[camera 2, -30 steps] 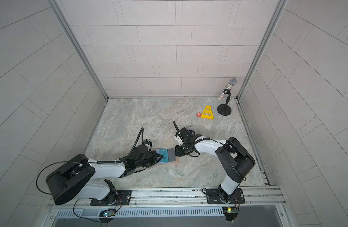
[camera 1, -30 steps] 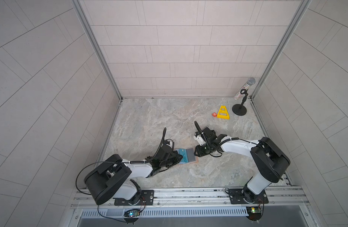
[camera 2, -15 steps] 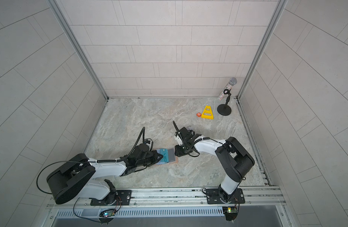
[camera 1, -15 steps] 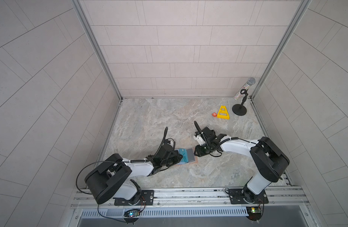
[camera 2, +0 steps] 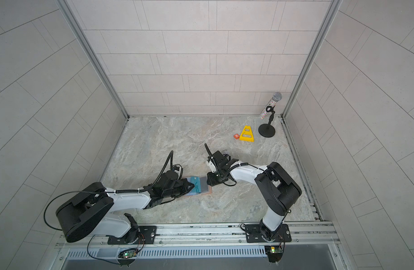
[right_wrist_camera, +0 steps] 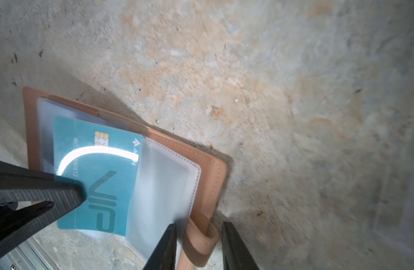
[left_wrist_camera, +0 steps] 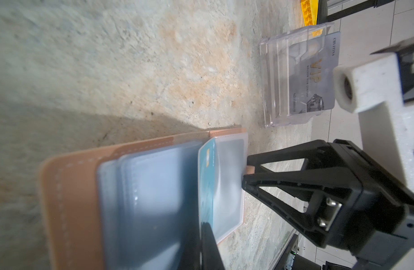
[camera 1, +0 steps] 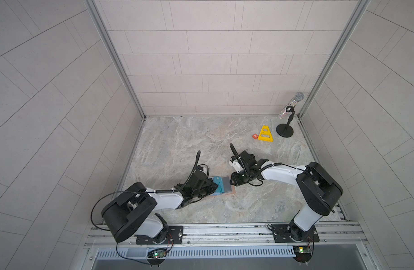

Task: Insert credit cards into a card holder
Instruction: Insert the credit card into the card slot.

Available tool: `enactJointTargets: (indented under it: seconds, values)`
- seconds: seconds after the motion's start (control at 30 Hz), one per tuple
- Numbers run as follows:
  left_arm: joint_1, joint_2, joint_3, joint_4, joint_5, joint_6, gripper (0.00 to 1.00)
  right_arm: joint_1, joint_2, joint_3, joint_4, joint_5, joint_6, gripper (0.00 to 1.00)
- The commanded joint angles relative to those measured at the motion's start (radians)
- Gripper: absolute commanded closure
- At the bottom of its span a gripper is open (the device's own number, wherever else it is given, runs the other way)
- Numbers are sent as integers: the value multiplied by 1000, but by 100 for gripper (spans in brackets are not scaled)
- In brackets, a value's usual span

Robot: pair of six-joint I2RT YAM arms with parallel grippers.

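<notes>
- My left jaws [right_wrist_camera: 68, 196] clench a teal card [right_wrist_camera: 100, 177], its leading edge at a clear sleeve [right_wrist_camera: 163, 184].
- My right jaws [right_wrist_camera: 199, 245] straddle the snap tab [right_wrist_camera: 201, 243], part-open; contact unclear.
- The card holder [right_wrist_camera: 215, 173] lies open on the desk [right_wrist_camera: 271, 93].
- Risk, I judge: the card could miss the sleeve's mouth and shove the holder.

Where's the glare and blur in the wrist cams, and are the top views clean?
Right wrist view: a bright arc of glare crosses the teal VIP card; the right gripper fingers are soft. Left wrist view: the near side of the card holder is blurred, while the clear plastic box is sharp. Both top views: evenly lit, with wide-angle bowing of the wall tiles.
</notes>
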Motion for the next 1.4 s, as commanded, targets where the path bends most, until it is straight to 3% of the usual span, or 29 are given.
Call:
enactJointTargets:
  seconds: [0.0,1.37]
  values:
    - [-18,22,-10,-77,-30,24,100,11,44,-21,-38,26,12,65]
    - [-46,-2,-33,-119,-8,5,100,13,69,-23,-36,63,47,70]
